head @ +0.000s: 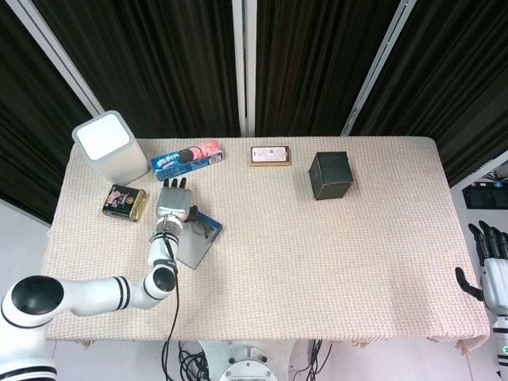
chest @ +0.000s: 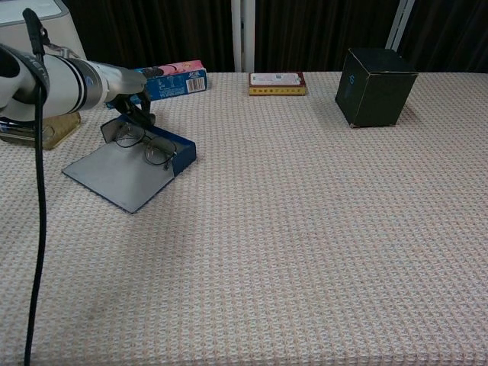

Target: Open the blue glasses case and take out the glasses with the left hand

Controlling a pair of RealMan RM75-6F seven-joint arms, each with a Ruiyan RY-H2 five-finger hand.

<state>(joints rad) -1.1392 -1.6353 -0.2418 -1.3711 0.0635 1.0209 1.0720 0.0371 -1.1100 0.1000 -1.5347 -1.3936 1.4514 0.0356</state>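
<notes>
The blue glasses case (head: pixel 209 228) (chest: pixel 181 153) lies open at the table's left, its grey lid (head: pixel 191 248) (chest: pixel 120 178) flat on the cloth toward the front. My left hand (head: pixel 173 203) (chest: pixel 128 102) hovers at the case's back-left, fingers curled down, gripping the case's back edge. The glasses lie in the open case. My right hand (head: pixel 496 274) stays off the table's right edge, fingers apart, holding nothing.
A white cube container (head: pixel 111 147) stands at the back left, with a yellow tin (head: pixel 125 201) (chest: pixel 38 130) in front of it. A blue-pink cookie box (head: pixel 186 159) (chest: pixel 171 80), a red-brown packet (head: pixel 271 155) (chest: pixel 277 82) and a black cube (head: pixel 331 175) (chest: pixel 376 86) line the back.
</notes>
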